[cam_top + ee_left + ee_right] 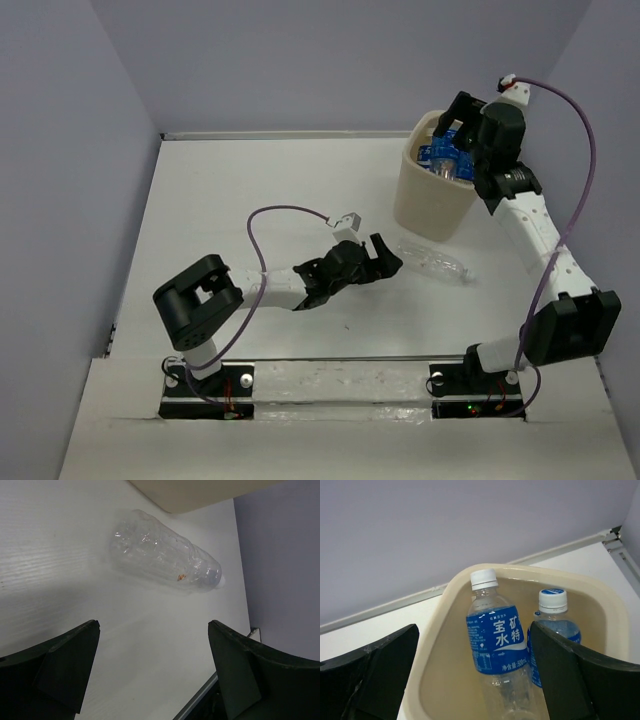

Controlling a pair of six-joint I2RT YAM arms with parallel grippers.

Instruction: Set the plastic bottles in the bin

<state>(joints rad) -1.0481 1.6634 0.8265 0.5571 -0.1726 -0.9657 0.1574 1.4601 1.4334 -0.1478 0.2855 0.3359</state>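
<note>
The cream-beige bin (432, 195) stands at the back right. Three blue-labelled bottles stand inside it: one (496, 640) leaning at the middle, another (555, 617) at its right, a third mostly hidden. They show as blue in the top view (445, 155). My right gripper (462, 128) hovers over the bin, open and empty, jaws wide on either side of the bottles. A clear bottle without a label (437, 262) lies on its side on the table in front of the bin. It also shows in the left wrist view (165, 555). My left gripper (385, 252) is open and empty, just left of it.
Grey walls enclose the white table (250, 190) on three sides. The bin's wall (200, 492) fills the top of the left wrist view. The table's rim rail (395, 605) runs behind the bin.
</note>
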